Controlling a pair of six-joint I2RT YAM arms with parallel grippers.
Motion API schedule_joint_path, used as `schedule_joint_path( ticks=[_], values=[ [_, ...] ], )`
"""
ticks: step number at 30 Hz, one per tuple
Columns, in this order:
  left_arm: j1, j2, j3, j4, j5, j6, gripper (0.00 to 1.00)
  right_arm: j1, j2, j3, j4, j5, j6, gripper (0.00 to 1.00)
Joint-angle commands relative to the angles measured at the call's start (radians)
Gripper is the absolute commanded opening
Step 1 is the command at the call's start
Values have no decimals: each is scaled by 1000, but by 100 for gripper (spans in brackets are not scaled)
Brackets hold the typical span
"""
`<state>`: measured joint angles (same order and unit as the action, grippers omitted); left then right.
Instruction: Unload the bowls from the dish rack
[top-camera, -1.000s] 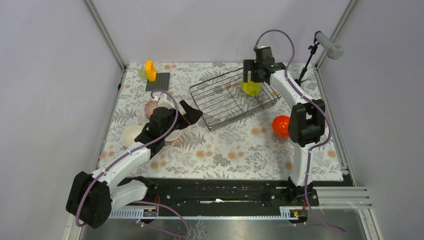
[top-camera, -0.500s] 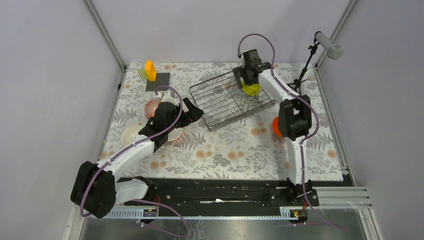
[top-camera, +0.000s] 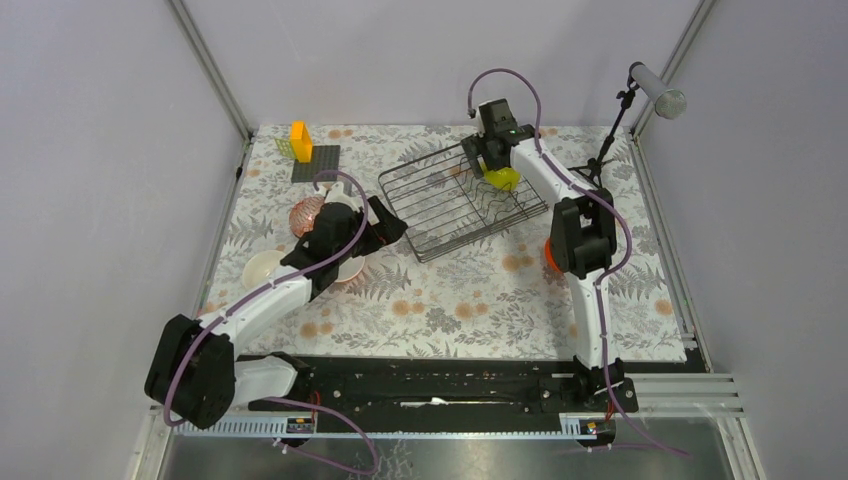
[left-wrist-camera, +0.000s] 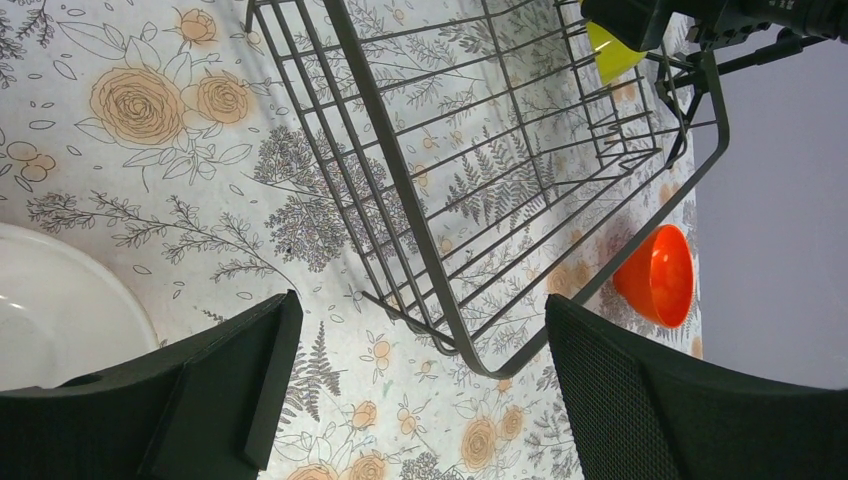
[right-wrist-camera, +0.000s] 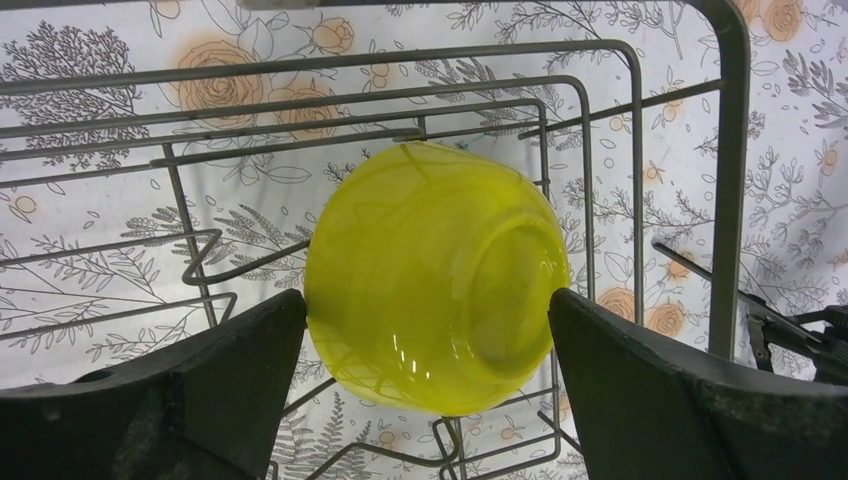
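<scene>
**Friend:** Where is the bowl you want?

**Me:** The yellow-green bowl (right-wrist-camera: 435, 275) is in the far right corner of the dish rack (top-camera: 450, 205). It lies on its side between the wavy wires (right-wrist-camera: 190, 265). I think the wires keep it from rolling.

**Friend:** What is your right gripper doing?

**Me:** My right gripper (top-camera: 492, 158) hangs over that bowl. Its fingers (right-wrist-camera: 200, 400) are spread wide, one on each side. As far as I can see, they are not pinching it yet. I put them there so a squeeze can catch the round sides.

**Friend:** And the left one?

**Me:** My left gripper (left-wrist-camera: 418, 330) is spread wide too, with nothing in it. It hangs well above the table, just beside the left side of the rack. I guess that keeps it out of the way.

**Friend:** How many bowls?

**Me:** One in the rack. On the table (top-camera: 480, 300) I count four: one orange bowl (left-wrist-camera: 657, 275), one pink-red bowl (top-camera: 304, 213), one pale bowl (top-camera: 262, 268) and one half-hidden bowl (top-camera: 350, 270) under my left arm (top-camera: 270, 300). That makes five. I cannot see a sixth.
</scene>
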<state>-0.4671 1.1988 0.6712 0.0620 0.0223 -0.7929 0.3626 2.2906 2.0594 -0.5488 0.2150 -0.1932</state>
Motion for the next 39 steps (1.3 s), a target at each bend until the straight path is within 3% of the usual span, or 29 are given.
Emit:
schedule_joint_path(
  ticks=[1,10,18,28,39],
  values=[
    [-4,25,45,47,3,13,97,11,40,46,-69,-69,11,100],
    [-3,30,43,54,16,12,97,12,106,130,-227,-68,-5,100],
    [-3,30,45,52,17,11,97,13,72,84,-177,187,-3,99],
    [-4,25,49,52,18,5,97,14,-32,40,-102,240,36,77],
    [-4,15,45,52,23,3,97,15,-118,23,-99,206,85,67]
  ],
)
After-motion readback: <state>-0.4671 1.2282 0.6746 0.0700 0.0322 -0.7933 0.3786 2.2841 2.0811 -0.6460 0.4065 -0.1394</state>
